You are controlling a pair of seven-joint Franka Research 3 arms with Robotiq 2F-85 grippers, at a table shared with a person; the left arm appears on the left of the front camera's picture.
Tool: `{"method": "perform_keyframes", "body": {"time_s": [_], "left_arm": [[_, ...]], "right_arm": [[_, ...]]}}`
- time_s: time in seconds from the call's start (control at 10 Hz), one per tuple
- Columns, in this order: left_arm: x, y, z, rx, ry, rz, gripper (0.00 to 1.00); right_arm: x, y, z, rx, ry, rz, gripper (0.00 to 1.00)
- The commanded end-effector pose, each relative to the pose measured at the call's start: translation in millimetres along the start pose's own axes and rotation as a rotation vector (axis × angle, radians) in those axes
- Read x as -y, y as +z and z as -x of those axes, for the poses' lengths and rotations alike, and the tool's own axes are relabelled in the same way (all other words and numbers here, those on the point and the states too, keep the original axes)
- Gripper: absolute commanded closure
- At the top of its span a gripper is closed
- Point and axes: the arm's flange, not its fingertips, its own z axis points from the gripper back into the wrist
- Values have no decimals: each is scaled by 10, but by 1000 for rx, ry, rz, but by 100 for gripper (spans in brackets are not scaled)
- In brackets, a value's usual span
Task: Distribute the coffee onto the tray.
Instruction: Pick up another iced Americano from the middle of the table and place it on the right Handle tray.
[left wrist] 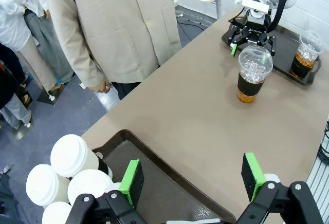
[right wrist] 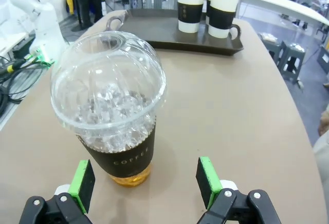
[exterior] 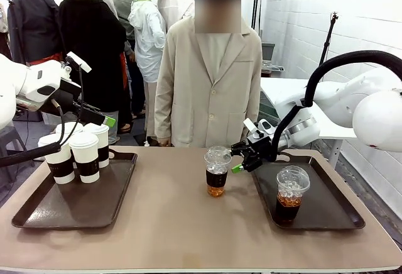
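Several white paper coffee cups (exterior: pixel 83 154) with black sleeves stand at the back of the left tray (exterior: pixel 75 208). One clear dome-lidded iced coffee (exterior: pixel 217 172) stands on the bare table in the middle. Another iced coffee (exterior: pixel 291 193) stands on the right tray (exterior: pixel 326 208). My right gripper (exterior: pixel 239 159) is open, low over the table just right of the middle iced coffee (right wrist: pixel 115 116). In the right wrist view that cup stands just ahead of the green pads (right wrist: pixel 82 185), toward the left one. My left gripper (left wrist: pixel 193 179) hangs open and empty above the left tray (left wrist: pixel 154 180), beside the paper cups (left wrist: pixel 67 154).
A person in a beige coat (exterior: pixel 207 85) stands at the table's far edge, hands down by their sides. Bare tabletop lies between the two trays and in front of them. Another white table (exterior: pixel 282 88) stands behind the right arm.
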Motion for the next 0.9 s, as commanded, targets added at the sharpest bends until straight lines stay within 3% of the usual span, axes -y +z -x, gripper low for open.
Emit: {"method": "perform_keyframes", "body": {"time_s": [0.0, 0.8], "left_arm": [[-13, 9, 12, -5, 2, 6, 0], [-13, 9, 12, -5, 2, 6, 0]], "right_arm": [[83, 2, -14, 7, -4, -62, 0], [103, -143, -5, -18, 36, -156, 0]]}}
